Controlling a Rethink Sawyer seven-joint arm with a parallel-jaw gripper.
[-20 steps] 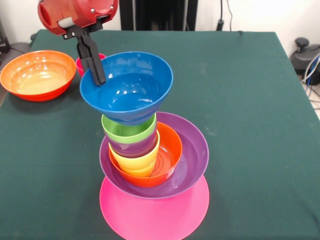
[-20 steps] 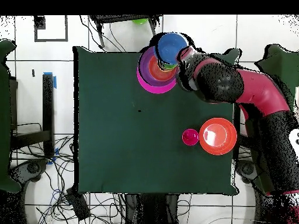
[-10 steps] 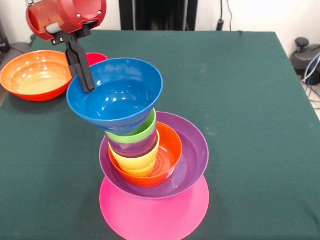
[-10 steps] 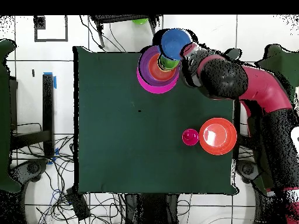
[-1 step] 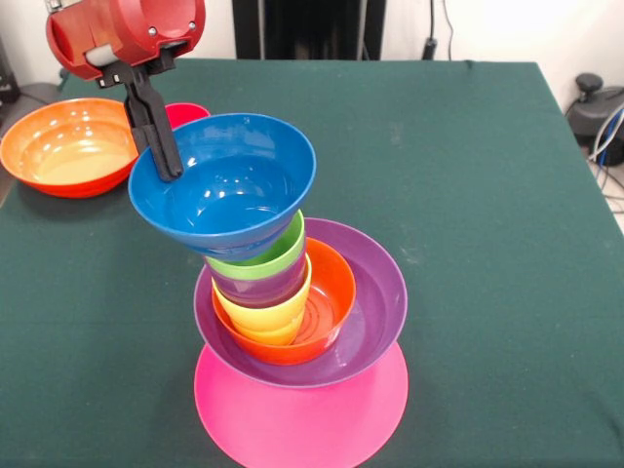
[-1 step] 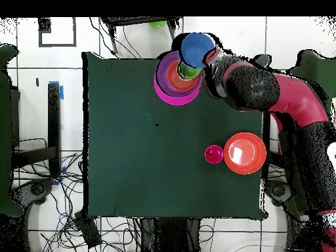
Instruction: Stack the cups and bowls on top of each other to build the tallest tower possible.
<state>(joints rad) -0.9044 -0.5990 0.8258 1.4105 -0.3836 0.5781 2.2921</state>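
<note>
The jaws were clamped on the rim of the blue bowl [image 5: 222, 185], the gripper [image 5: 161, 146] holding it tilted at that rim's far left side. The bowl sat askew atop the tower [image 5: 297, 322], over the green cup [image 5: 261, 255], seemingly not yet seated. Below came purple and yellow cups, small orange bowl, purple bowl, pink base. The large orange bowl [image 5: 73, 144] and red cup [image 5: 185, 113] remained unstacked, side by side.

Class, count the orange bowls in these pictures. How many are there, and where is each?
2. A large orange bowl stands unstacked on the table; a small orange bowl sits inside the purple bowl of the stack.
</note>
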